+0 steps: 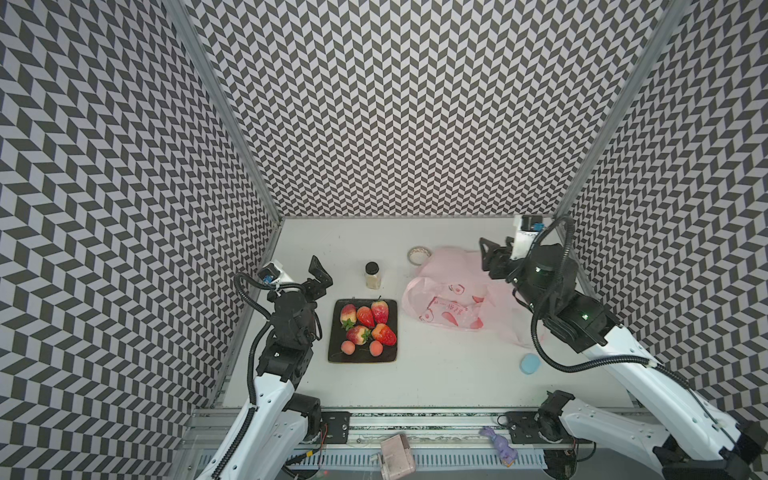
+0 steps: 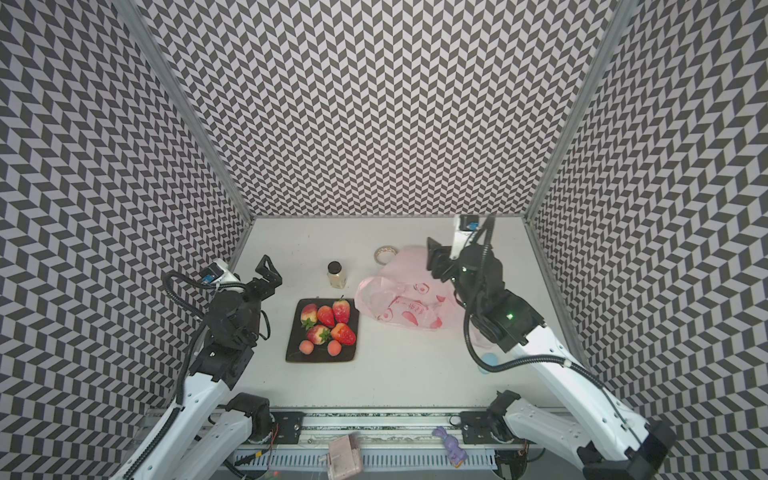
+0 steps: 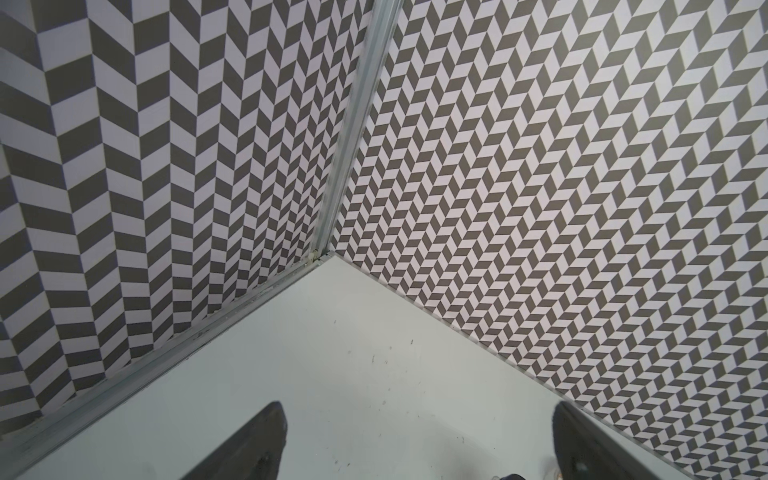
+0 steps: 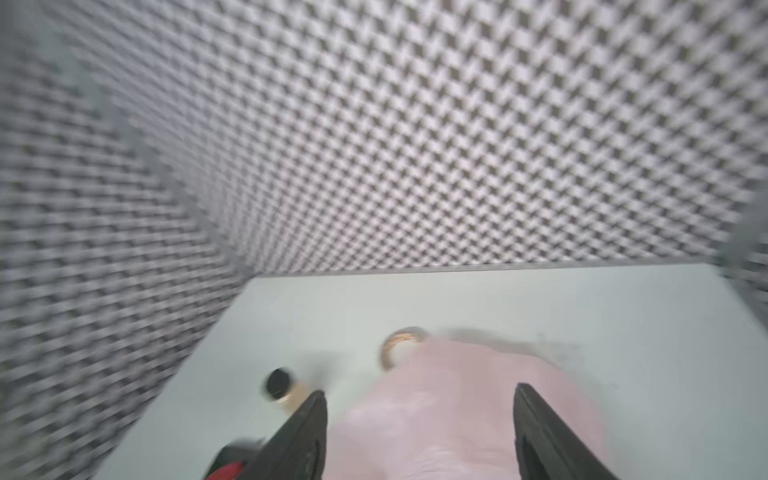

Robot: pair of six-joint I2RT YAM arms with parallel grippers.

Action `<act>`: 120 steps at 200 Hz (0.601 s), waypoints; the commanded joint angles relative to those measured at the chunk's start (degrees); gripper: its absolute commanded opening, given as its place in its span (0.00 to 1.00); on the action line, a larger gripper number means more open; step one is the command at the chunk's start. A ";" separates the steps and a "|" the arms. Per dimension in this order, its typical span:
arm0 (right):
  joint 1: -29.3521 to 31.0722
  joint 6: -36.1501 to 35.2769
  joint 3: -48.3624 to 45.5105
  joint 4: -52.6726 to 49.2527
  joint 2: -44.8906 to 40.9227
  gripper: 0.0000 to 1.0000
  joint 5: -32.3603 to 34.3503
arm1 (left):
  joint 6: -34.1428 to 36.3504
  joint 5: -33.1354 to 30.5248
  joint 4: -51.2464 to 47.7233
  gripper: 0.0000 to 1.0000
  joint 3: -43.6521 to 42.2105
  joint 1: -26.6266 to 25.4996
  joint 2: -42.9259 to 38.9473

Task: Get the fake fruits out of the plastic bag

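The fake fruits [image 1: 365, 328] lie on a black square tray [image 1: 337, 353]: several red strawberries and two small orange-pink balls, seen in both top views [image 2: 328, 326]. The pink plastic bag [image 1: 451, 301] lies crumpled on the table to the right of the tray [image 2: 405, 301]. My right gripper [image 1: 488, 253] hangs above the bag's far side. In the blurred right wrist view it [image 4: 419, 395] is open, with the bag [image 4: 449, 415] beneath and nothing between its fingers. My left gripper [image 1: 318, 270] is raised left of the tray, open and empty [image 3: 419, 415].
A small jar with a black cap [image 1: 372, 275] stands behind the tray. A roll of tape [image 1: 418, 254] lies at the bag's far edge. A blue object [image 1: 530, 363] sits by the right arm. A pink box [image 1: 397, 455] and purple toy [image 1: 500, 446] lie beyond the table's front rail.
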 commanded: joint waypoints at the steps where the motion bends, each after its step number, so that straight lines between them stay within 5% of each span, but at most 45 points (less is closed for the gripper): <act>1: -9.11 -0.13 -7.02 6.47 -1.55 0.72 0.48 | 1.49 1.23 2.88 1.00 -1.92 3.03 -0.34; 51: -26.68 1.65 -22.88 25.90 3.58 0.73 -2.77 | 4.06 1.64 8.68 1.00 -9.34 7.41 -0.39; 120: -27.45 -10.66 -35.40 57.58 17.88 0.77 -8.82 | 12.68 8.23 24.37 1.00 -18.39 9.27 7.03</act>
